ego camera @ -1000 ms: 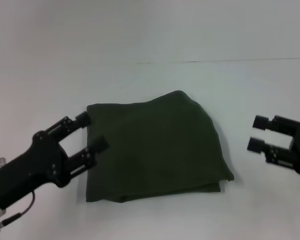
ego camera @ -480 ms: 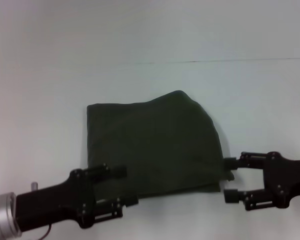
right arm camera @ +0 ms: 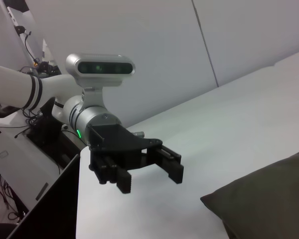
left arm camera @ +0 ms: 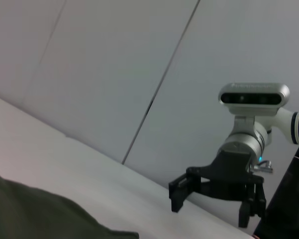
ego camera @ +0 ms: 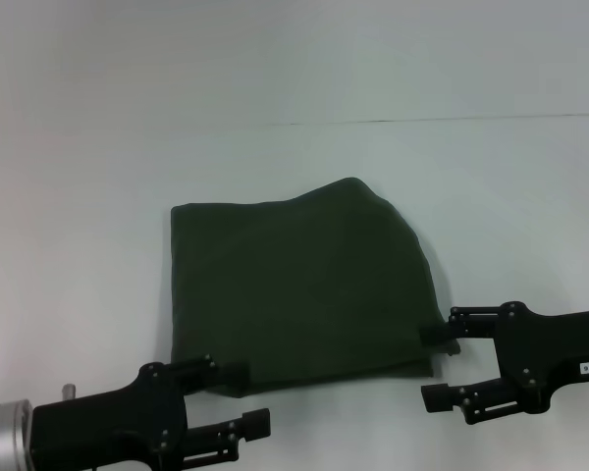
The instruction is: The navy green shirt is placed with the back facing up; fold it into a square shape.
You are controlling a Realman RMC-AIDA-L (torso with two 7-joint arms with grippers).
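Note:
The navy green shirt (ego camera: pixel 304 285) lies folded into a rough rectangle in the middle of the white table; its far right corner is rounded and bulges. At the shirt's near left corner sits my left gripper (ego camera: pixel 245 396), open, its upper finger just at the fabric's edge. My right gripper (ego camera: pixel 432 365) is open at the near right corner, with its upper finger touching the hem. In the left wrist view an edge of the shirt (left arm camera: pixel 40 219) shows, with the right gripper (left arm camera: pixel 212 196) beyond it. The right wrist view shows a shirt corner (right arm camera: pixel 269 199) and the left gripper (right arm camera: pixel 144 174).
The white table (ego camera: pixel 79 196) spreads out on all sides of the shirt. A thin dark seam (ego camera: pixel 422 120) runs across its far part. Monitors and cables (right arm camera: pixel 20 129) stand beyond the table edge behind the left arm.
Both arms have swung from the shirt's sides to its near corners. Over the last half second both grippers slid a little closer to me, the right one also slightly left.

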